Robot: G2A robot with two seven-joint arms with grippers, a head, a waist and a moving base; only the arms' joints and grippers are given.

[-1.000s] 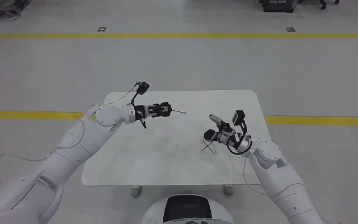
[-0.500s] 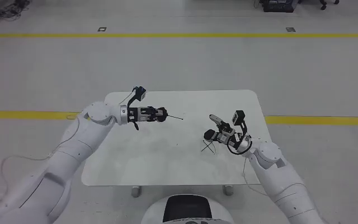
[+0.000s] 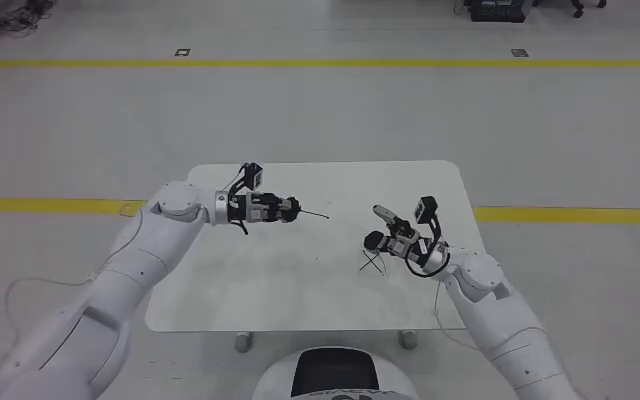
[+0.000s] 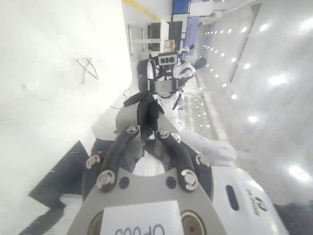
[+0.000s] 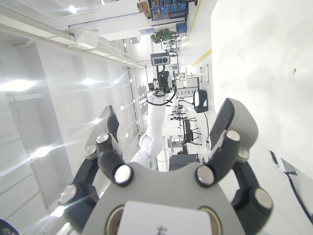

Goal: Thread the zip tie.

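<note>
**Left gripper.** In the top view the left gripper (image 3: 296, 209) is positioned above the white rounded-corner table (image 3: 250, 290), at about 11 o'clock from the table centre. Its jaws are fully closed on one end of the thin black plastic zip tie (image 3: 315, 213). The free length of the tie projects from the fingertips toward 3 o'clock and is held clear of the table surface. In the left wrist view the gripper (image 4: 146, 103) shows its two black pads pressed together at the tips. The tie itself cannot be made out there.

**Right gripper.** The right gripper (image 3: 376, 226) is positioned at about 3 o'clock from the table centre, well apart from the left one. Its jaws are spread wide, with nothing between them. The right wrist view confirms this: the gripper (image 5: 168, 122) shows open space between its ribbed pads.

**Other items.** Two thin black strips lying crossed (image 3: 372, 262) rest on the table at about 6 o'clock from the right gripper, near it. They also appear in the left wrist view (image 4: 87, 70).
</note>
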